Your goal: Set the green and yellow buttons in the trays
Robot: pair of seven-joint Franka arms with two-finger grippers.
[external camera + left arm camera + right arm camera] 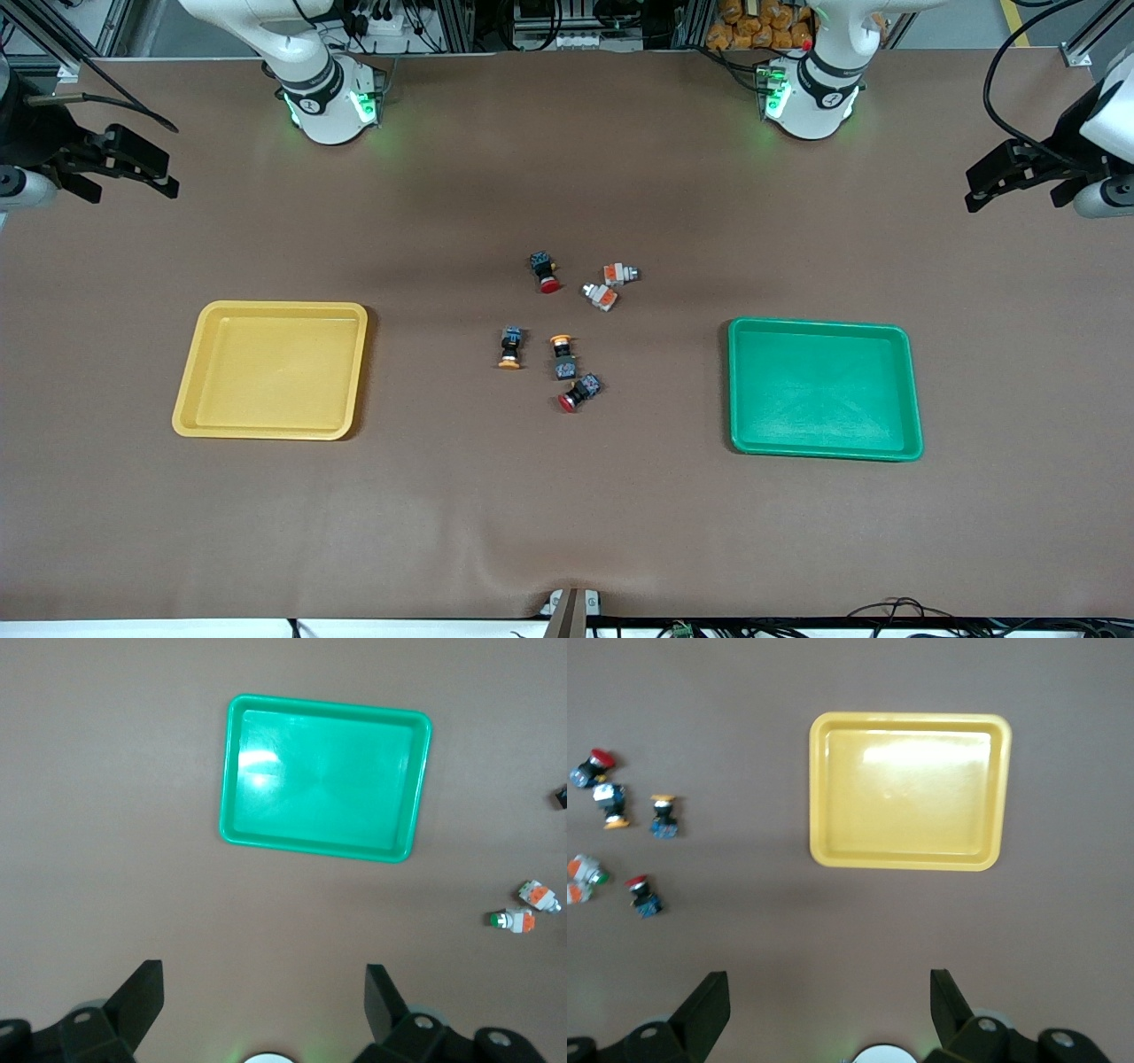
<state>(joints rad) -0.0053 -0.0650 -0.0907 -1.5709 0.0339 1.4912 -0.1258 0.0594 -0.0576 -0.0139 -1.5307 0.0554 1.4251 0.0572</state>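
Two black buttons with orange-yellow caps and two whitish-grey buttons with orange sections lie loose at mid-table. The empty yellow tray sits toward the right arm's end, and the empty green tray toward the left arm's end. My left gripper is open and empty, high over the table's edge at the left arm's end. Its wrist view shows it, the green tray and both grey buttons. My right gripper is open and empty over the right arm's end, beyond the yellow tray.
Two black-bodied buttons with red caps lie among the others. They also show in the right wrist view, with the yellow-capped ones. Brown mat covers the table.
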